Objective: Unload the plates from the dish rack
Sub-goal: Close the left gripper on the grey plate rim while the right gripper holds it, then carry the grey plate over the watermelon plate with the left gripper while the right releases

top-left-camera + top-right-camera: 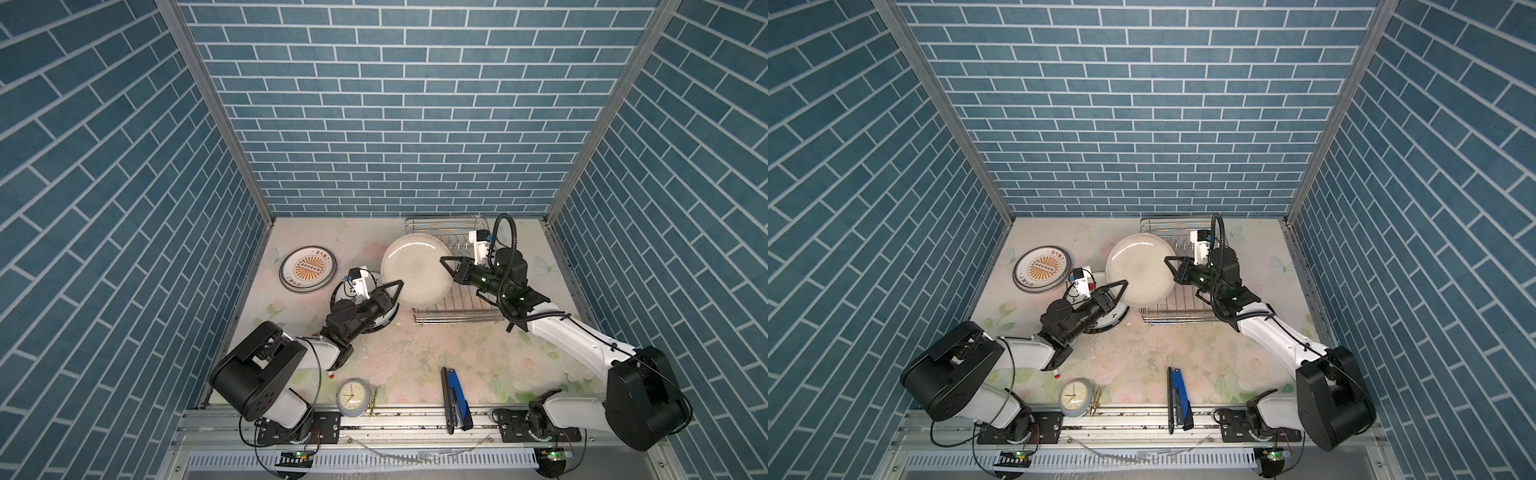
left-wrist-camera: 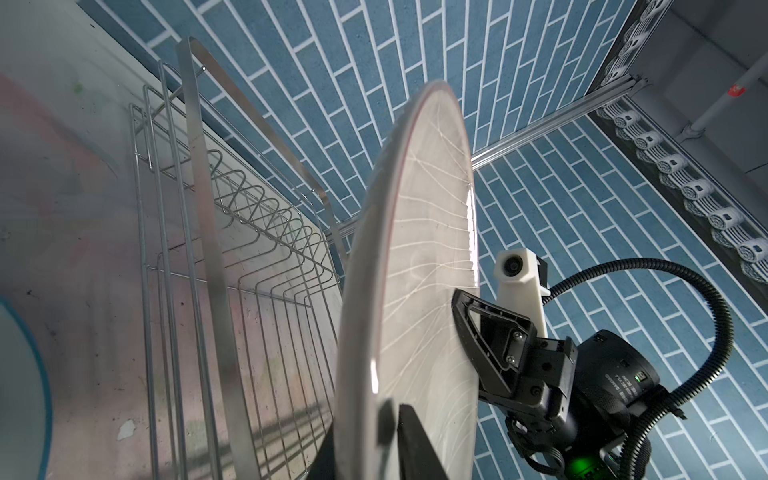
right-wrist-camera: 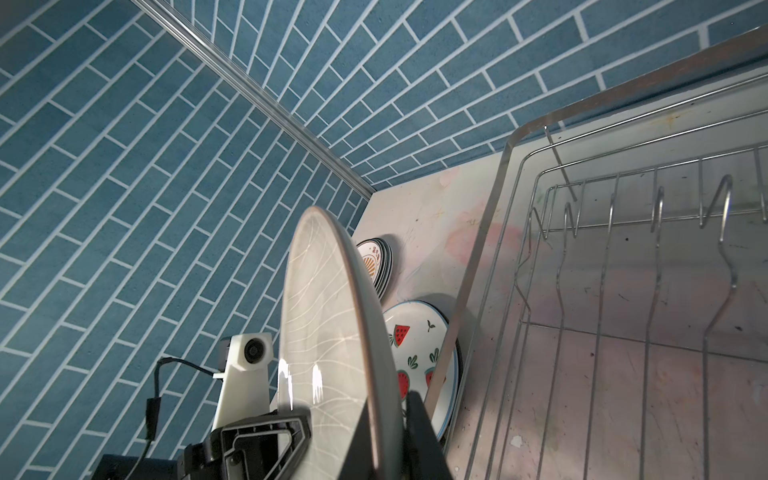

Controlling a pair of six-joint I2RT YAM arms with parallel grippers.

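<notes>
A plain greyish plate [image 1: 415, 270] [image 1: 1140, 270] hangs tilted in the air at the dish rack's left end. My left gripper [image 1: 397, 286] [image 1: 1122, 286] is shut on its lower left rim, which shows between the two fingers in the left wrist view [image 2: 392, 409]. My right gripper [image 1: 445, 262] [image 1: 1169, 261] is shut on the opposite rim [image 3: 388, 399]. The dish rack [image 1: 457, 309] [image 3: 623, 249], a silver wire basket with upright prongs, shows no plates in it. A stack of plates topped by an orange sunburst plate [image 1: 307, 269] lies at the left. A watermelon-print plate [image 3: 415, 345] lies under my left arm.
A small round clock [image 1: 352, 397] and a gold clip [image 1: 373, 401] sit at the table's front edge. A blue and black tool [image 1: 455, 399] lies to their right. Blue tiled walls close in the back and both sides.
</notes>
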